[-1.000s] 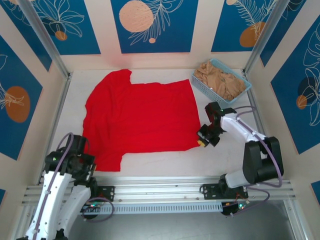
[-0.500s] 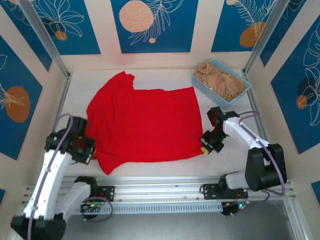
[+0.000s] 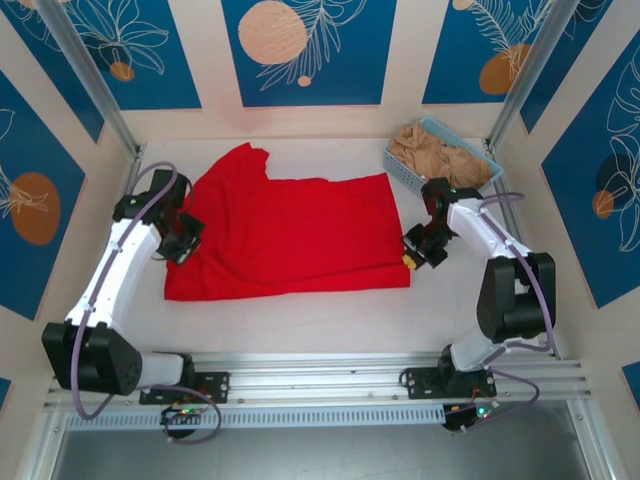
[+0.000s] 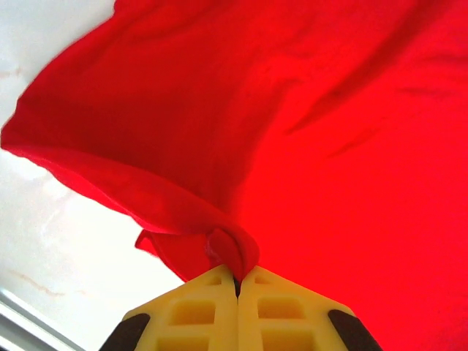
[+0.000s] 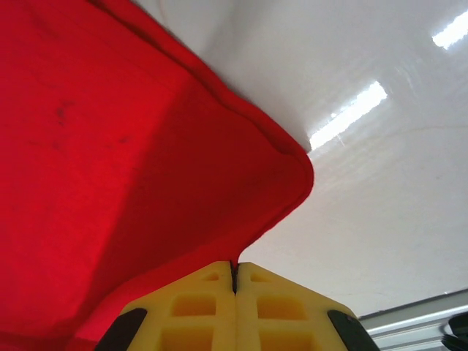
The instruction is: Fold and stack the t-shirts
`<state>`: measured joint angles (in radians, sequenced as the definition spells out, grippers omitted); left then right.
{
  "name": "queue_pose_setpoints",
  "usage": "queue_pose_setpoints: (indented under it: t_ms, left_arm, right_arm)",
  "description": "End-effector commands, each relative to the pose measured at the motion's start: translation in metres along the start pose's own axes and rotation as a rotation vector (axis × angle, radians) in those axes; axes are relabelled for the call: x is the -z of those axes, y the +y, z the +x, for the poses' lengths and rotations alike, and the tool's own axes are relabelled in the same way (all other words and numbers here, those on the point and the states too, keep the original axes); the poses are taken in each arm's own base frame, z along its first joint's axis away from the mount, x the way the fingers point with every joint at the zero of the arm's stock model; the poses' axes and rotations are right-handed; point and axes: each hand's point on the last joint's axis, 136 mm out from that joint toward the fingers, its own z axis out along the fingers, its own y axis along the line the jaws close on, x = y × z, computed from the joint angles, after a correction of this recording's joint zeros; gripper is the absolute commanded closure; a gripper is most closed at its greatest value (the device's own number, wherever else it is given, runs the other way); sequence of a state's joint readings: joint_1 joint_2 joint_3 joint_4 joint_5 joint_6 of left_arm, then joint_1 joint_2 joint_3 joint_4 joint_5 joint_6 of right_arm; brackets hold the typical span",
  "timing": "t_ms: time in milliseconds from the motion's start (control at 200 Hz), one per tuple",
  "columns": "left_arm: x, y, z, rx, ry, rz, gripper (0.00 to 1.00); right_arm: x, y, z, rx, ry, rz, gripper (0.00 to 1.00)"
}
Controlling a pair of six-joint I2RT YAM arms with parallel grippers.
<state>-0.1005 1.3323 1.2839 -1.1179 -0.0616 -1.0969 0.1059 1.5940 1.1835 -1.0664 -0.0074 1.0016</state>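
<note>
The left hand [image 3: 184, 240] is clamped on a bunched fold of the red t-shirt [image 3: 300, 230]; the right hand [image 3: 414, 256] pinches its hem corner. The shirt stretches across the desk [image 3: 330, 320] between both hands. Just beyond the right hand, tan t-shirts [image 3: 440, 160] sit in a blue basket [image 3: 415, 182].

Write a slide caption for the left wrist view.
Left gripper shut on a bunched edge of the red t-shirt above the white table.
</note>
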Motion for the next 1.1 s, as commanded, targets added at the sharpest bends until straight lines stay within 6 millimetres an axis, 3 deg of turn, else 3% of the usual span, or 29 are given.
queue_pose_setpoints:
  t_ms: [0,540,800,1095]
  left_arm:
    - [0.004,-0.001,-0.02,-0.067,-0.059,-0.046,1.0]
    - [-0.009,-0.026,-0.066,-0.114,-0.134,-0.052,1.0]
    - [-0.018,-0.045,-0.082,-0.184,-0.148,-0.045,1.0]
    - [-0.026,-0.048,-0.095,-0.21,-0.153,-0.087,1.0]
  right_arm:
    - [0.003,0.008,-0.005,-0.014,0.019,0.001,1.0]
    - [-0.006,0.048,-0.049,-0.003,-0.021,0.021,1.0]
    - [-0.009,0.063,-0.061,0.011,-0.035,0.016,1.0]
    - [-0.009,0.073,-0.071,0.021,-0.051,0.017,1.0]
